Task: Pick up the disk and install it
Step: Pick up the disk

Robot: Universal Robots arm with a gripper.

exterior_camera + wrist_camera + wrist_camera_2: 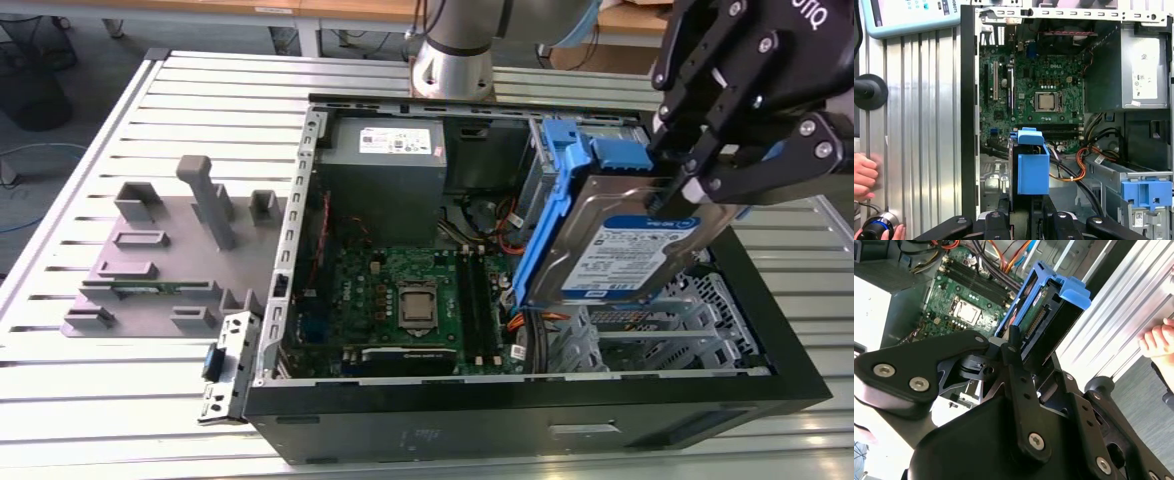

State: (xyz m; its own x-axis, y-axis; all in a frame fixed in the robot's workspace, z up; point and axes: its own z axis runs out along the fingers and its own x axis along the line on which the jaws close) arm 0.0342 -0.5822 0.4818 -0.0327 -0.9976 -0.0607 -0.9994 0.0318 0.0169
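The disk (625, 252), a silver-grey drive with a white-and-blue label in a blue carrier, hangs tilted on edge over the right part of the open computer case (747, 300). My black gripper (697, 192) is shut on the disk's upper end. In the second wrist view the disk (1050, 315) juts out beyond the fingers (1013, 347), with its connector edge showing. In the first wrist view the disk's blue carrier (1032, 172) stands edge-on above the case floor, clamped in the gripper (1023, 220).
Inside the case lie the motherboard (400, 295), the grey power supply box (384, 145) and a drive bay with a blue bracket (1146, 192). A grey fixture plate (160, 250) sits at the exterior view's left. A person's hand (864, 175) rests beside the case.
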